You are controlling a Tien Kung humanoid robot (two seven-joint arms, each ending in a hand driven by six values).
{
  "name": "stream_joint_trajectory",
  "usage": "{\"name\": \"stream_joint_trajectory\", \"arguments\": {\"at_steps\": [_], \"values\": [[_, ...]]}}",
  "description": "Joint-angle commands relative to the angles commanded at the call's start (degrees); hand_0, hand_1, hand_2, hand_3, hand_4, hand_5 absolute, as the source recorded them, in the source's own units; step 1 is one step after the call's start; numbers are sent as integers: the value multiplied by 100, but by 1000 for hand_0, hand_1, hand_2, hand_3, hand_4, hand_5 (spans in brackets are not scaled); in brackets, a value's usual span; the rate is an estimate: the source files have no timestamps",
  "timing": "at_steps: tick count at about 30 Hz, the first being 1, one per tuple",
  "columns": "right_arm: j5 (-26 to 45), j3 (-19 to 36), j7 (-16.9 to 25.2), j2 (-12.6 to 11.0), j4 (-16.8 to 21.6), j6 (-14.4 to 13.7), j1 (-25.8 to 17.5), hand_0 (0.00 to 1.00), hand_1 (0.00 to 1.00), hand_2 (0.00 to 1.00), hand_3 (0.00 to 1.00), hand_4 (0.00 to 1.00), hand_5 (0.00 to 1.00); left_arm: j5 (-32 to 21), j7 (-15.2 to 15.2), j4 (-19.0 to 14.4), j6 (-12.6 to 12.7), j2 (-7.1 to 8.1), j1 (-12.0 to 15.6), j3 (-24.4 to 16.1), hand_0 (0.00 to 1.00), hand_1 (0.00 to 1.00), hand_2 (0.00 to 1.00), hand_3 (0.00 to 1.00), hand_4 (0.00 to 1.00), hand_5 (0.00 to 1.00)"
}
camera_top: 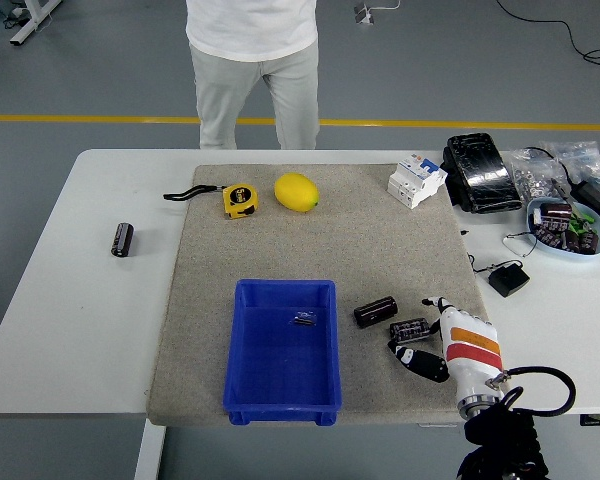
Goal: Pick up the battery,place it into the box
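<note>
On the mat, right of the box (pixel 281 349):
Battery (pixel 409 329): lying between thumb and fingers (pixel 432 303).
Right hand (pixel 450 342): spread, holding nothing.

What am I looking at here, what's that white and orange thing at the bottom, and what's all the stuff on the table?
This is one picture from a camera high on a humanoid robot, looking down over its white table. The white and orange thing is the robot's right hand, fingers spread around a black battery without gripping it yet. Its left hand is out of view. A second battery lies beside it, a third far left. The blue box holds one small dark item. Also on the mat: a lemon and a yellow tape measure. A person stands at the far side.
</note>
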Motion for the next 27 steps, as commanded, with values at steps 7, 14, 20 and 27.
{"name": "stream_joint_trajectory", "arguments": {"at_steps": [7,14,20,27], "values": [[0,-34,0,21,33,0,23,72,232,503,769,998,586,38,2,-4,-10,-6,16,-16,686,665,712,621,642,657],[0,-22,0,50,-189,0,128,74,236,508,769,998,576,57,-1,-7,-16,-5,21,-16,686,665,712,621,641,657],[0,15,0,60,-340,0,179,75,237,517,773,998,580,27,-9,-7,-6,-9,11,0,686,665,712,622,641,657],[0,38,0,70,-332,0,238,76,243,517,773,998,583,57,-9,-6,-8,-14,8,-14,685,665,712,622,641,657]]}}
